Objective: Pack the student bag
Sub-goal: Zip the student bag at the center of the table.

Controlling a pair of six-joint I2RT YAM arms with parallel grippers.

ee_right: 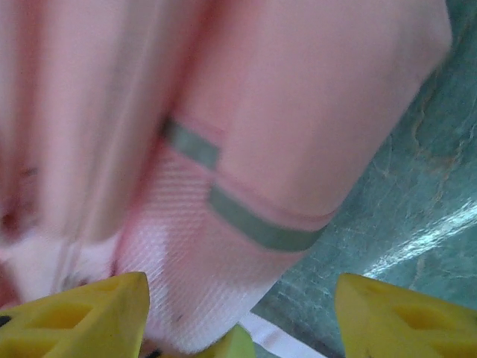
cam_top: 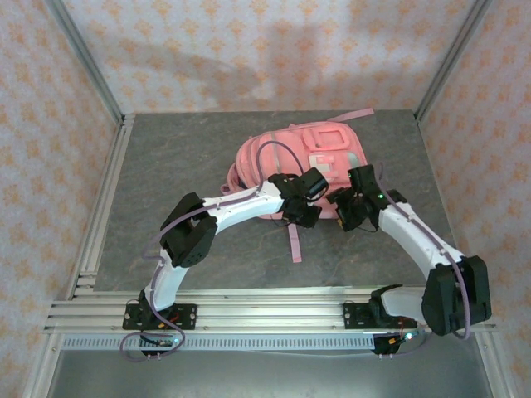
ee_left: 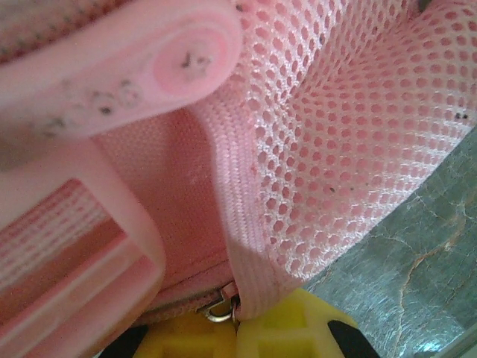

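Observation:
The student bag (cam_top: pixel 307 157), pink with a pale mint patch, lies flat on the grey table (cam_top: pixel 174 166) just beyond both grippers. My left gripper (cam_top: pixel 300 211) is at the bag's near edge. In the left wrist view its yellow fingers (ee_left: pixel 298 332) are shut on a pink webbing band (ee_left: pixel 242 224) beside a small metal zip pull (ee_left: pixel 218 309) and mesh (ee_left: pixel 350 112). My right gripper (cam_top: pixel 347 214) is at the bag's near right corner. Its yellow fingertips (ee_right: pixel 89 313) stand wide apart, open, with a pink mesh corner (ee_right: pixel 201 253) of the bag between them.
A loose pink strap (cam_top: pixel 294 240) trails from the bag toward the near edge, and another (cam_top: pixel 357 114) lies at the back. Patterned walls and metal frame posts (cam_top: pixel 104 91) close in the table. Bare table shows to the left and right of the bag.

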